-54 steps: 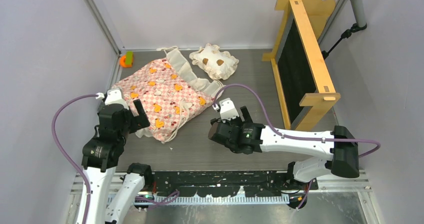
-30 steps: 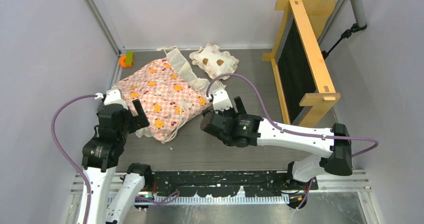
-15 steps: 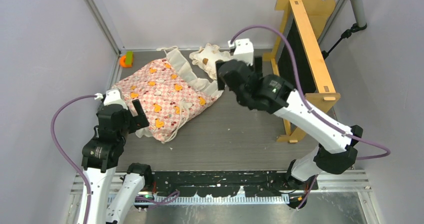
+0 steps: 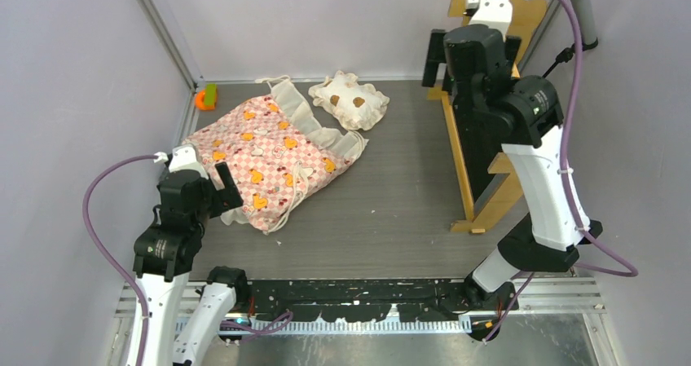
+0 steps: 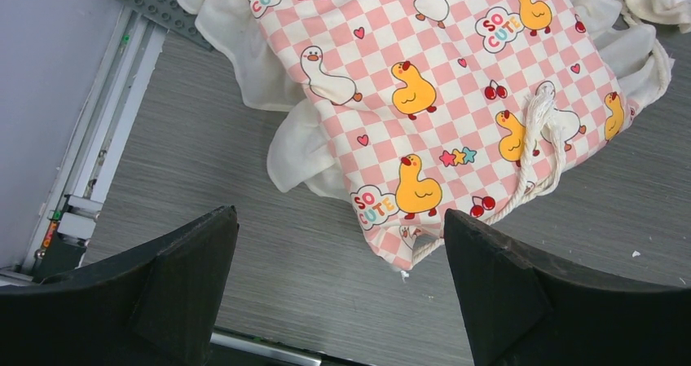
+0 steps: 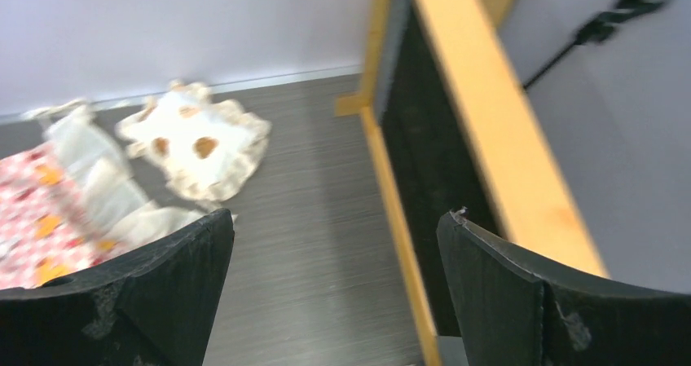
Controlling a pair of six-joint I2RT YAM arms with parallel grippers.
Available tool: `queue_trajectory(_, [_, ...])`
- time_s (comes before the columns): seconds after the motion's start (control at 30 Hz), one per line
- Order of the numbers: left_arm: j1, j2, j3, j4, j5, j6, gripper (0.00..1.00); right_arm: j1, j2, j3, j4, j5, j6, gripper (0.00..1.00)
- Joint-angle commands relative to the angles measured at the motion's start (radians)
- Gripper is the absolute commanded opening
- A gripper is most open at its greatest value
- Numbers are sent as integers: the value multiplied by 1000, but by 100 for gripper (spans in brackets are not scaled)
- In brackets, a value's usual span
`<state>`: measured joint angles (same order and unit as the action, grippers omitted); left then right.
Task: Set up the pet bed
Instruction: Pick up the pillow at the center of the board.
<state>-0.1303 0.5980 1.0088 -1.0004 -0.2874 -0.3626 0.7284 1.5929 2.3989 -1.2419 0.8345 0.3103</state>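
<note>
Pet bed frame stands tipped on its side at 3 o'clock, long axis running 12 to 6, as my right gripper, jaws spread wide and empty, hovers over its 12 o'clock end; mattress lies well apart at 8 o'clock.

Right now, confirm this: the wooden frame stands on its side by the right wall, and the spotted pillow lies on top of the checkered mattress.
Not right. The spotted pillow lies on the table beside the checkered mattress, not on it, as the top view shows. The rest holds.
</note>
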Motion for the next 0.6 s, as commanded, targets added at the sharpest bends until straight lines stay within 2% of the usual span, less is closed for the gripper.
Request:
queue_trajectory(0.0, [6, 12, -4, 36, 10, -2, 100, -133, 3, 44, -54, 46, -84, 99])
queue_trajectory(0.37, [6, 38, 0, 36, 19, 1, 100, -506, -1, 37, -28, -342, -178, 99])
queue_trajectory(0.57, [6, 44, 0, 35, 18, 1, 100, -649, -34, -85, 12, -503, -188, 99])
